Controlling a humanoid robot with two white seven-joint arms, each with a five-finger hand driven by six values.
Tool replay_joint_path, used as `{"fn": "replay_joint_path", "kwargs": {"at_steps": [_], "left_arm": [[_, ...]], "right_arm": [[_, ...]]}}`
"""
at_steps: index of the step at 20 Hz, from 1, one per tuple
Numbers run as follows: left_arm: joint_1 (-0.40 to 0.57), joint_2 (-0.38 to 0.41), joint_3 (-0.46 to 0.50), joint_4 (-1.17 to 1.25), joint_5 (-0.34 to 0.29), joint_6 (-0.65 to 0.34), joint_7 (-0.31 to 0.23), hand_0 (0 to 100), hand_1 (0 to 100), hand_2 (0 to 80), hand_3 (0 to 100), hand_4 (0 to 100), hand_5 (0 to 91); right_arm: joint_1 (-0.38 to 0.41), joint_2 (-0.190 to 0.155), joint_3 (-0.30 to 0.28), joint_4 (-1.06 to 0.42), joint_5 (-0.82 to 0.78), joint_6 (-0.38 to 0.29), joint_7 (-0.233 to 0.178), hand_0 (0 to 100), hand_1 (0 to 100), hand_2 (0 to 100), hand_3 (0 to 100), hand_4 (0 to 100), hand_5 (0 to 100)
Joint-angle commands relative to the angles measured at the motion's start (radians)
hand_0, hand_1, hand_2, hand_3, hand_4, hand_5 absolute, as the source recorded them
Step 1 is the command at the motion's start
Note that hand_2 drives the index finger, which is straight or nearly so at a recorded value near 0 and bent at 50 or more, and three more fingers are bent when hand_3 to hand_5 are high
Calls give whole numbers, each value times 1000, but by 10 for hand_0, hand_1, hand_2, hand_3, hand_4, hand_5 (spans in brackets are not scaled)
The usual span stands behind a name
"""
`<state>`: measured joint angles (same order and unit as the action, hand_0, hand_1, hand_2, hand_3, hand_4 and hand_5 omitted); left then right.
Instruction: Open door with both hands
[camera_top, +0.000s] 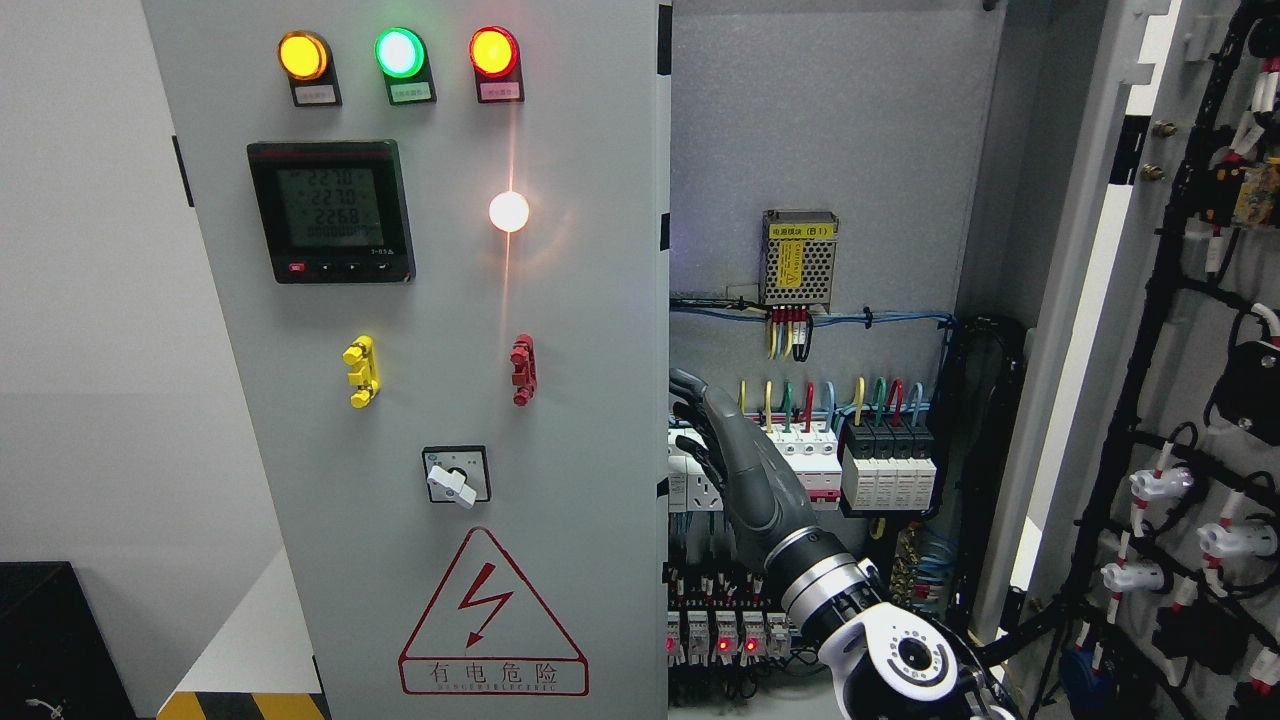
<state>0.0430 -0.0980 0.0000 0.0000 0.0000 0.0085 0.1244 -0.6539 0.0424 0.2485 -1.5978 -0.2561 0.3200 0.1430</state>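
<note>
Electrical cabinet, double doors. Left door (420, 400) fills most of the view and sits closed or nearly so, its free edge running down the middle. Right door (1180, 400) is swung wide open at the far right, inner face showing, laced with black cable looms and white connectors. Judged from this, half the job is done and the left door is what remains.

Cabinet interior (830, 150) is exposed between the two doors: grey back plate above, breaker row (800, 460) and coloured wires lower down, a perforated power supply (798, 258) mounted above them.

Right hand (730, 455) comes up from the lower right, reaching into the opening just beside the left door's free edge. Fingers (688, 385) are loosely extended, slightly bent, holding nothing. The placement reads as positioning to hook that edge from inside and push it outward, though contact with the door cannot be confirmed.

Left door carries a meter display (330, 210), three indicator lamps (400, 52) on top, a lit white lamp, yellow and red handles, a rotary switch (456, 478), a warning triangle.

Left arm is not visible. Door hinges and the cabinet bottom are cut off; small label text is unreadable.
</note>
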Motion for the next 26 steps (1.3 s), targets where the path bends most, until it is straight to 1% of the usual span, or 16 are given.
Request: {"fn": "replay_joint_path", "kwargs": {"at_steps": [1,3,6,7,9,12,15,18,20,23,26], "left_arm": [[0,0,-14,12,11,1,0,0,0,0,0,0,0],[0,1,-14,12,11,1,0,0,0,0,0,0,0],[0,0,-14,12,11,1,0,0,0,0,0,0,0],[0,1,-14,12,11,1,0,0,0,0,0,0,0],[0,1,-14,12,11,1,0,0,0,0,0,0,0],[0,0,-14,12,11,1,0,0,0,0,0,0,0],[0,1,-14,12,11,1,0,0,0,0,0,0,0],[0,0,-14,12,11,1,0,0,0,0,0,0,0],[0,1,-14,12,11,1,0,0,0,0,0,0,0],[0,0,-14,12,11,1,0,0,0,0,0,0,0],[0,1,-14,12,11,1,0,0,0,0,0,0,0]], "right_arm": [[-24,-6,-18,55,-70,-1,10,192,0,0,0,0,0],[-39,-10,-21,81,-135,1,12,192,0,0,0,0,0],[-43,-64,-21,94,-144,-1,16,191,0,0,0,0,0],[-44,-71,-21,101,-146,-1,18,191,0,0,0,0,0],[-49,-73,-23,119,-147,-1,26,191,0,0,0,0,0],[-67,-73,-24,147,-147,-1,62,191,0,0,0,0,0],[-79,-73,-24,157,-149,-1,70,192,0,0,0,0,0],[-81,-73,-24,157,-169,-1,96,192,0,0,0,0,0],[-82,-75,-24,157,-212,-1,98,192,0,0,0,0,0],[-90,-91,-24,157,-227,-1,99,192,0,0,0,0,0],[-92,-93,-29,168,-227,-2,119,192,0,0,0,0,0]]}}
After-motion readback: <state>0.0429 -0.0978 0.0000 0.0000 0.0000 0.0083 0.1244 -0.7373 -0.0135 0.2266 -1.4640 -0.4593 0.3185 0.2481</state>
